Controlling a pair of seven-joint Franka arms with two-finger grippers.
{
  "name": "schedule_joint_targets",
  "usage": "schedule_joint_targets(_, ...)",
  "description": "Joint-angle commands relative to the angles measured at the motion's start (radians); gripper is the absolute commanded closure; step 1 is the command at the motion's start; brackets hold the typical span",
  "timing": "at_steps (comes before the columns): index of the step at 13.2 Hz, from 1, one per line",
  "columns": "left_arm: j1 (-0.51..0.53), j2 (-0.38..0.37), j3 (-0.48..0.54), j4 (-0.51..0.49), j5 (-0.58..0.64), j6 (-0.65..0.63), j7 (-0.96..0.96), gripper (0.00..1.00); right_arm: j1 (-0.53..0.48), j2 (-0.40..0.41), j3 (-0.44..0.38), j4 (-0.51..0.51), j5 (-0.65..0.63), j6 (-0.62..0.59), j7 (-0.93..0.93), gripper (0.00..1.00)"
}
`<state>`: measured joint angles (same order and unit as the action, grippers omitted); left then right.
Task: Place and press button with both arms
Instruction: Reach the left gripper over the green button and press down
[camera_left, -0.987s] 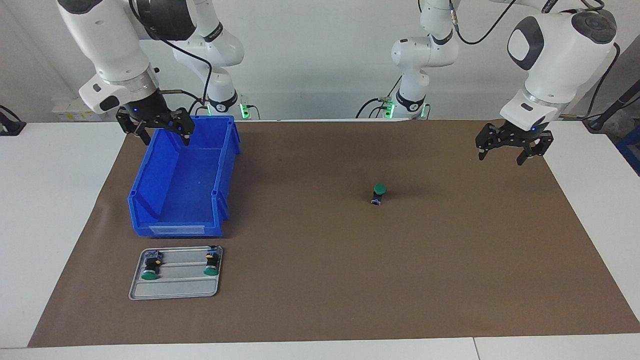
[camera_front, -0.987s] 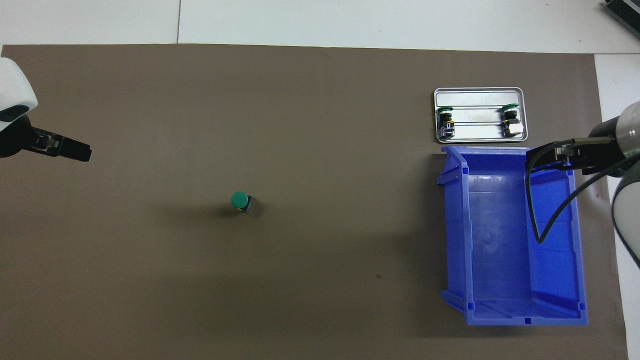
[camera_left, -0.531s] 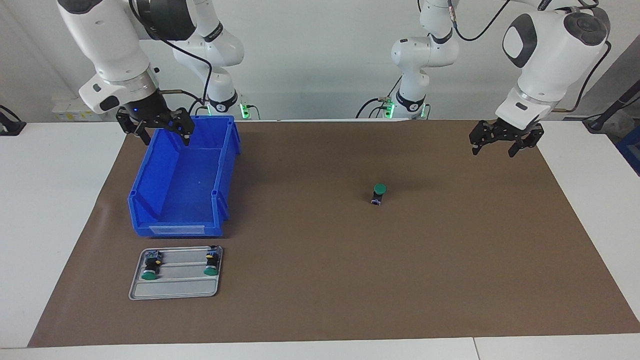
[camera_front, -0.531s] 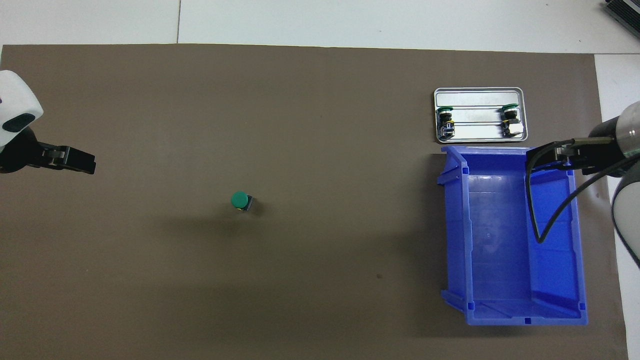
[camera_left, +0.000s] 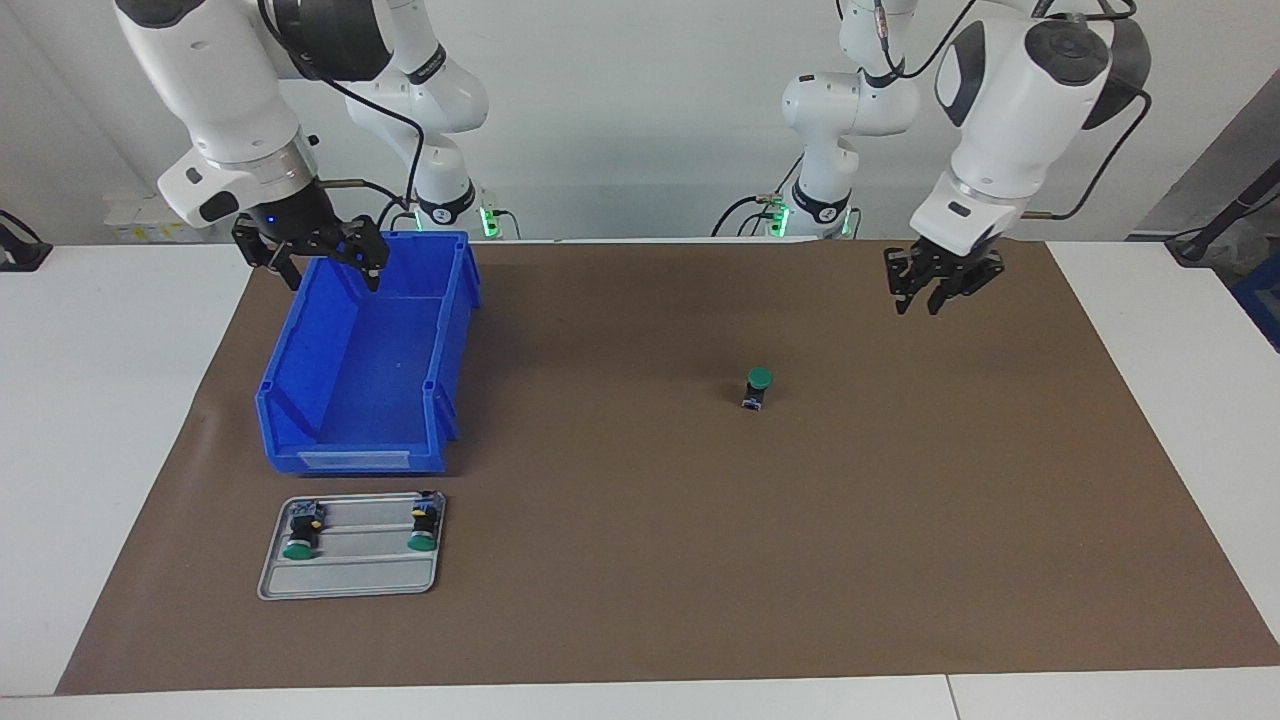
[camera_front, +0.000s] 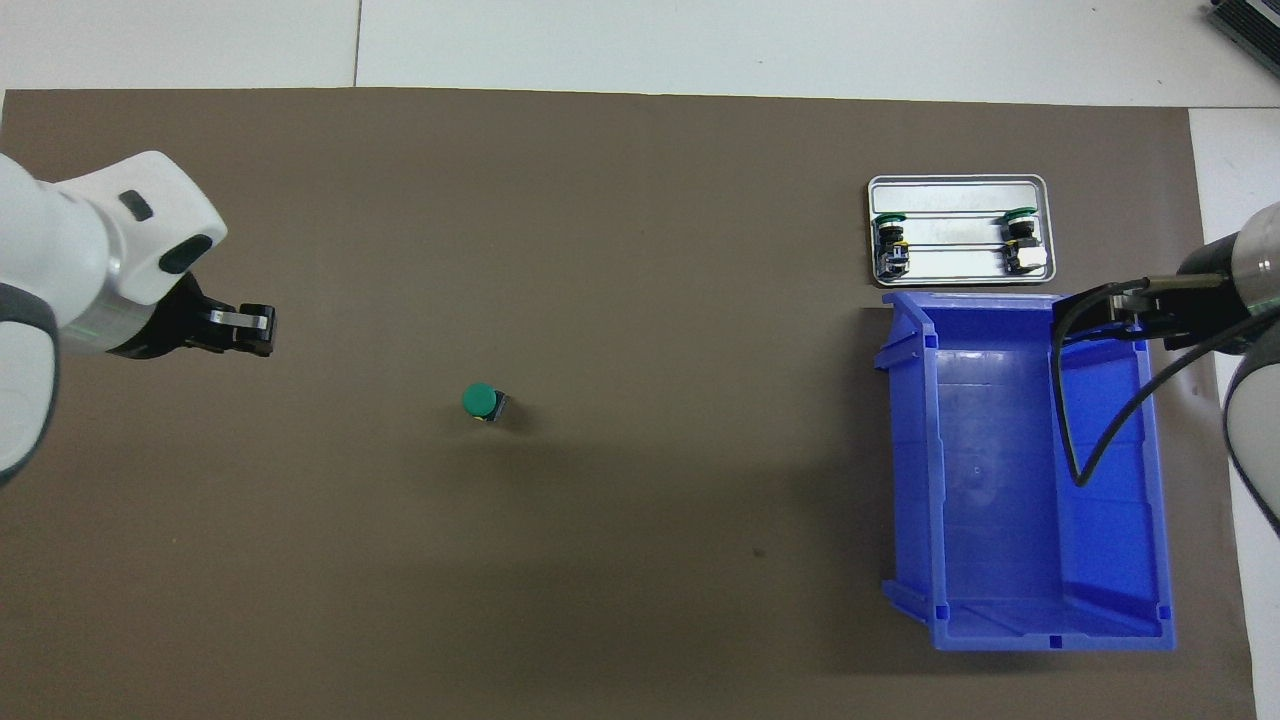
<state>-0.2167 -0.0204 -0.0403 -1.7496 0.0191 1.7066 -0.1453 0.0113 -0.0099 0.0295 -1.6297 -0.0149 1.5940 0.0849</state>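
Note:
The button (camera_left: 758, 385) stands on the brown mat with its round green cap up; it also shows in the overhead view (camera_front: 481, 401). My left gripper (camera_left: 932, 298) hangs in the air over the mat, apart from the button and toward the left arm's end of the table; it also shows in the overhead view (camera_front: 256, 331). My right gripper (camera_left: 327, 268) is open and empty, and waits above the blue bin (camera_left: 300, 400); it also shows in the overhead view (camera_front: 1095, 318).
A grey tray (camera_left: 350, 580) holds two more green-capped buttons and lies on the mat beside the bin's end farther from the robots; it also shows in the overhead view (camera_front: 957, 186). The bin (camera_front: 1000, 620) holds nothing.
My left gripper has moved over the mat toward the button and has turned at the wrist. The right arm, the button, the bin and the tray have not moved.

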Motion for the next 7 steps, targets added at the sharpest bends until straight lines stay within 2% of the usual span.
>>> schedule_joint_targets(1,-0.085,-0.073,0.014,-0.154,0.007,0.112,-0.089,1.00,-0.004,-0.004,0.001,-0.002,0.015,-0.005,-0.020,0.00)
schedule_joint_targets(3,-0.151,-0.084,0.014,-0.247,0.007,0.203,-0.202,1.00,-0.004,-0.004,0.001,-0.002,0.015,-0.006,-0.020,0.00)
schedule_joint_targets(5,-0.199,-0.073,0.014,-0.297,0.007,0.261,-0.262,1.00,-0.004,-0.004,0.001,-0.004,0.015,-0.005,-0.020,0.00)
schedule_joint_targets(7,-0.240,-0.070,0.014,-0.375,0.007,0.387,-0.307,1.00,-0.004,-0.004,0.001,-0.002,0.015,-0.005,-0.020,0.00)
